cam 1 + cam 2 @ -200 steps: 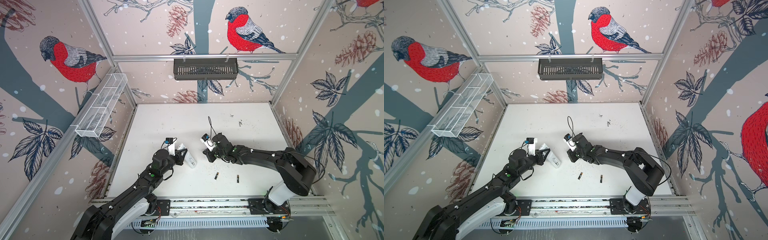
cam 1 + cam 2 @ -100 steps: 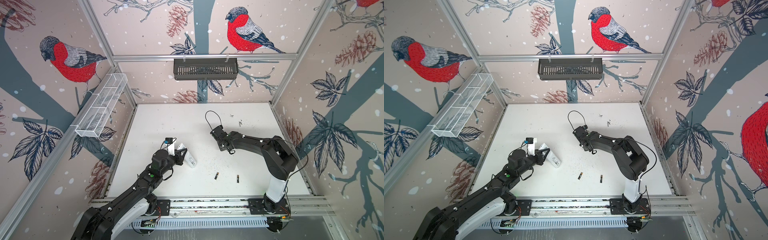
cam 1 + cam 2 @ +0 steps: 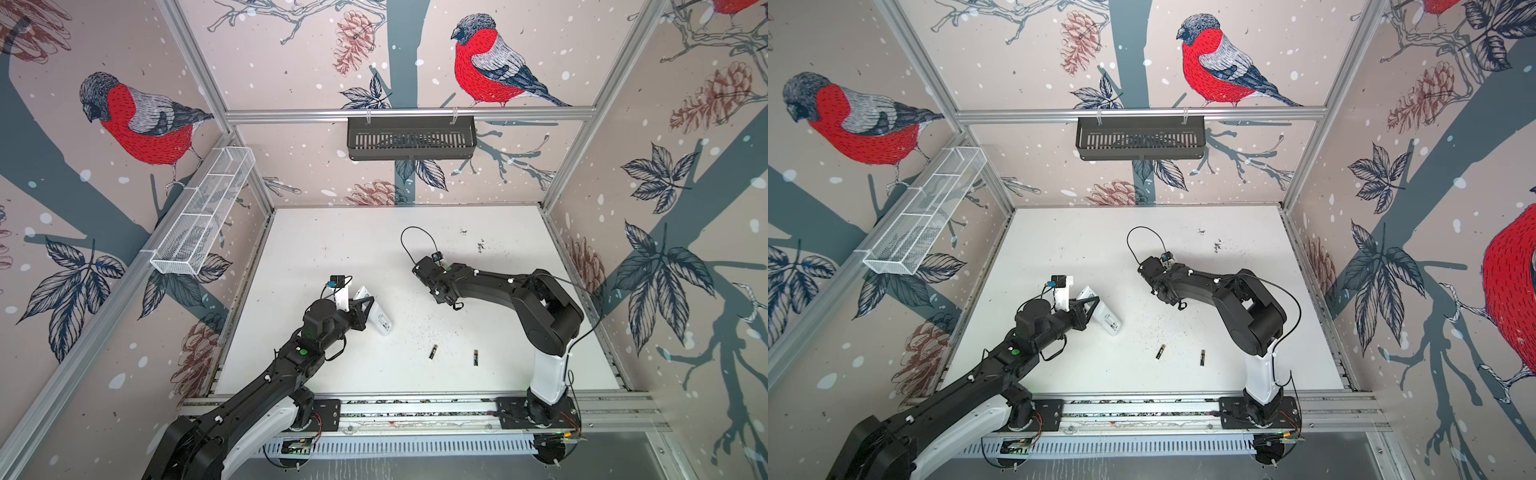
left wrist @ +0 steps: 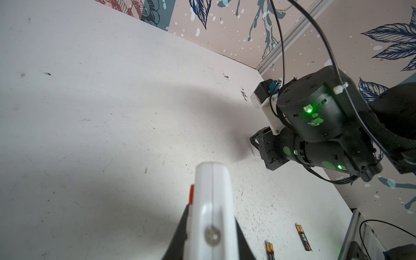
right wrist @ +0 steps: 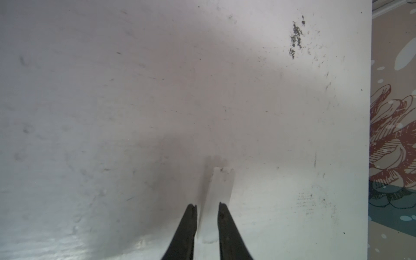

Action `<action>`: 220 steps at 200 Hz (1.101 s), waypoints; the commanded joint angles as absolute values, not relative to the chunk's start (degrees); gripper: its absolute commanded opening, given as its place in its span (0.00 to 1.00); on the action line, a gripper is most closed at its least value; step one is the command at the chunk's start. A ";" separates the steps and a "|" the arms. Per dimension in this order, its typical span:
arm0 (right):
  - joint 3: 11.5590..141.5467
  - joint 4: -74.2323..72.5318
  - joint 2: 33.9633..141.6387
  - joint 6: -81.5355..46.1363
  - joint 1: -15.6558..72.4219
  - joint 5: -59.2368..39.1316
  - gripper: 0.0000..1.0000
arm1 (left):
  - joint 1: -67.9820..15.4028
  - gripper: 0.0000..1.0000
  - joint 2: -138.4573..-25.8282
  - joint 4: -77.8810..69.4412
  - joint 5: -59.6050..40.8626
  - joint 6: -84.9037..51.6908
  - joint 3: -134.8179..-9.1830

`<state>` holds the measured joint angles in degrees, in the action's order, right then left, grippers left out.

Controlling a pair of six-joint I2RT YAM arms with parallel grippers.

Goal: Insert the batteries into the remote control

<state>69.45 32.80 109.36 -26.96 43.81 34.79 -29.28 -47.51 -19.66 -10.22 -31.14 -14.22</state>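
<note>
**A:** Where's the remote control, and how will it handle?

**B:** The left fingers are clamped on the remote control across its thickness. Its long body juts out past their tips, tilted over the worktop. I'd judge it light and stiff, with a smooth plastic shell that may swivel in a pinch. A hold near mid-length suits it.

**A:** And the batteries?

**B:** Both batteries lie loose on the worktop, apart from each other. They are well apart from both sets of fingers, on the side toward the robot's base. They look small, hard and round, so likely to roll or slip. Take each across the barrel, at its middle.

**A:** The right fingers?

**B:** The right fingers stand a little apart, with a small flat white piece between them on the worktop. It is probably the battery cover. Whether they press on it, I cannot tell.

**A:** Anything in the way?

**B:** The black basket and white wire rack hang on the walls, well away from both. Between the right fingers and the batteries I see only dark specks. The white piece lies thin and flat, so it would be awkward to lift.
</note>
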 commanded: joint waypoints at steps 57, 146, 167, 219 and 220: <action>58.09 29.62 92.95 -28.50 45.40 19.24 0.47 | -29.14 0.00 -45.89 -19.40 -8.57 -31.10 -14.25; 45.90 30.25 82.79 -45.90 55.87 12.22 0.54 | -29.18 0.00 -45.88 -20.14 -9.55 -31.14 -14.23; 42.96 31.64 80.41 -48.67 55.98 13.71 0.54 | -29.16 0.00 -46.25 -20.30 -10.07 -31.06 -14.59; 35.42 34.48 72.09 -53.14 56.60 14.03 0.51 | -29.17 0.00 -47.53 -21.87 -10.97 -30.94 -14.68; 35.33 34.38 72.08 -52.98 56.64 13.91 0.50 | -29.17 0.00 -47.54 -21.88 -10.98 -30.94 -14.68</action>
